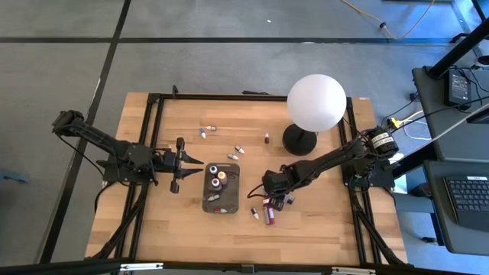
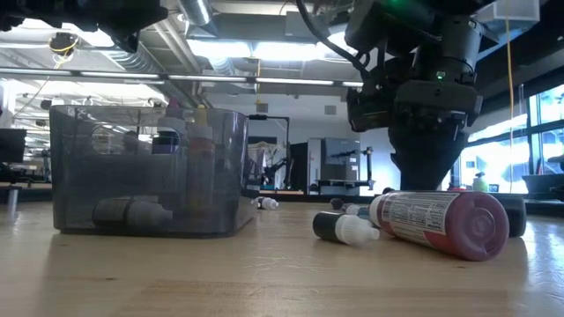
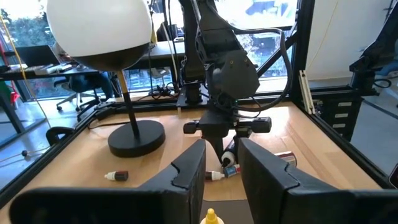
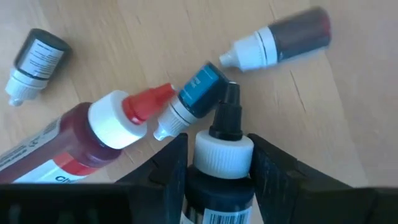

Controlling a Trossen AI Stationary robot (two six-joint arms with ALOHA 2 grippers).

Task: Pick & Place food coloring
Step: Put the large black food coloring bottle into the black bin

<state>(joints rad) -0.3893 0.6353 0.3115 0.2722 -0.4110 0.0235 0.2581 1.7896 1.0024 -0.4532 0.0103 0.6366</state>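
1. The right gripper point(image 4: 217, 168) sits low over the table point(image 1: 321, 229), near the middle and a little toward its right edge, over a small cluster of food coloring bottles. Its fingers are clamped on a dark bottle with a white collar and black tip point(image 4: 222, 146), held between them.
2. Just beside that bottle lie a blue-labelled bottle point(image 4: 189, 99), touching or nearly touching its tip, and a big red bottle point(image 4: 81, 140) on its side. Two smaller dark bottles point(image 4: 283, 40) lie a little apart.
3. The grey tray point(image 1: 221, 186) stands at the table's centre, to the left of the cluster, already holding several bottles.
4. The left gripper point(image 1: 180, 164) waits left of the tray, fingers apart.
5. My judgement: the step in hand is lifting the held bottle clear. Rise straight up first, so the black tip does not drag the blue-labelled bottle or roll the red one.
6. Then carry it across to the tray and lower it into a free spot before letting go, keeping away from the upright bottles there.
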